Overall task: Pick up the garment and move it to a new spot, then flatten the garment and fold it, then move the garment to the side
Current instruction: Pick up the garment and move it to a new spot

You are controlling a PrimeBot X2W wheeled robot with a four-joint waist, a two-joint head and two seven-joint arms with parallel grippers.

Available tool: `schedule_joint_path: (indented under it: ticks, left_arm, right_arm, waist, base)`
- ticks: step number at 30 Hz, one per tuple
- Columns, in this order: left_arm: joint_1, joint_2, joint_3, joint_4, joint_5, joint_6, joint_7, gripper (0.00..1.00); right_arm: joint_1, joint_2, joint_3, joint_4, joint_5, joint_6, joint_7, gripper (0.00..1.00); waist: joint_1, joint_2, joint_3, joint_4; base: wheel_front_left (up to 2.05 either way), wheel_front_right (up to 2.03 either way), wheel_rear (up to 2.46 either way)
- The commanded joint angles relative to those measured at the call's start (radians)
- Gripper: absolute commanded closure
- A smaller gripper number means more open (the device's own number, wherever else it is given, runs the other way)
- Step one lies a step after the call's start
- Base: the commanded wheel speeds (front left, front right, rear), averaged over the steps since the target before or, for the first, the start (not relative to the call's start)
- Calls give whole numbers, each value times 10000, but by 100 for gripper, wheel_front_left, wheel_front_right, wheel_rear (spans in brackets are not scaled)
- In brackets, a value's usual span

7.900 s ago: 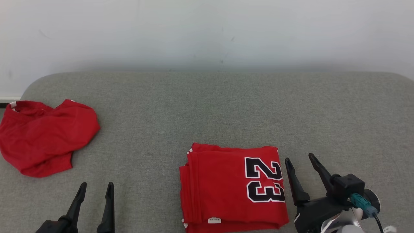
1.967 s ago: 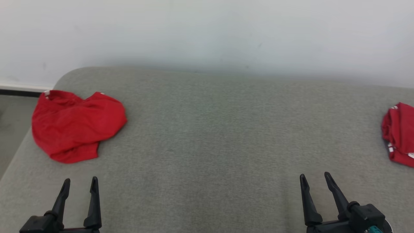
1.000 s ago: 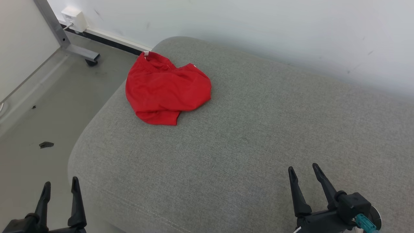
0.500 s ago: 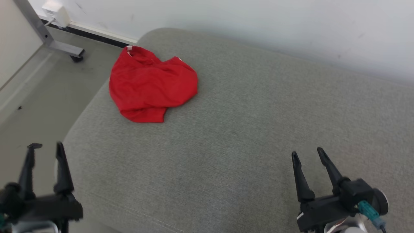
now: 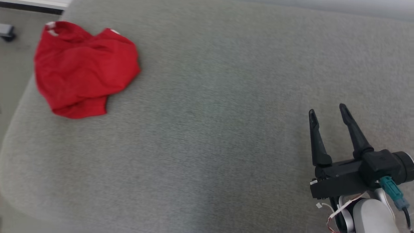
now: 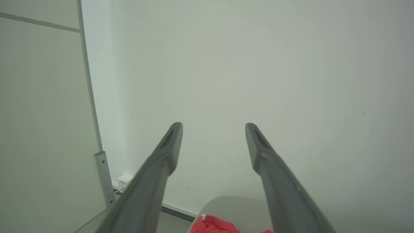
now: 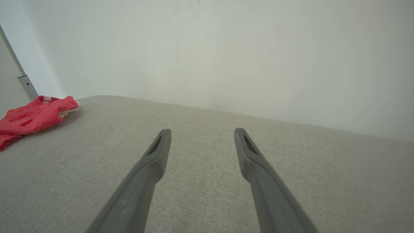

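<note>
We find the red garment (image 6: 213,227) cut off by the left wrist view's bottom edge; the head view is blurred.

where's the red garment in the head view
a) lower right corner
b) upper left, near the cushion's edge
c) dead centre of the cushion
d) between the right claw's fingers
b: the crumpled garment lies at the upper left of the grey cushion, near its edge and far from the open, empty right claw.
</note>
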Motion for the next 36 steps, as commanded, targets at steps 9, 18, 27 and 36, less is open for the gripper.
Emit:
schedule_joint_path:
  ticks: [9, 18, 27, 36]
  left_arm:
    - [-2493, 1991, -836, 1937, -861, 17, 389, 0]
    - [-3135, 2656, -1773, 4586, -1814, 19, 1666, 0]
    - [-2982, 3160, -2707, 6522, -2879, 20, 3657, 0]
    - [-2861, 3196, -3617, 7353, -3500, 19, 4730, 80]
  right_arm:
    - [-113, 112, -381, -706, -257, -29, -247, 0]
    - [-201, 116, -367, -843, -15, -29, -324, 0]
    - [-79, 115, -369, -868, 40, -29, -331, 0]
    - [-75, 113, -338, -908, 10, -29, -249, 0]
  waist:
    - [-3, -2, 2509, -2678]
    - [-3, -2, 2586, -3101]
    - [-3, -2, 2380, -3277]
    - [-3, -2, 2281, -3343]
  base:
    - [0, 0, 0]
    - [0, 0, 0]
    - [0, 0, 0]
    - [0, 0, 0]
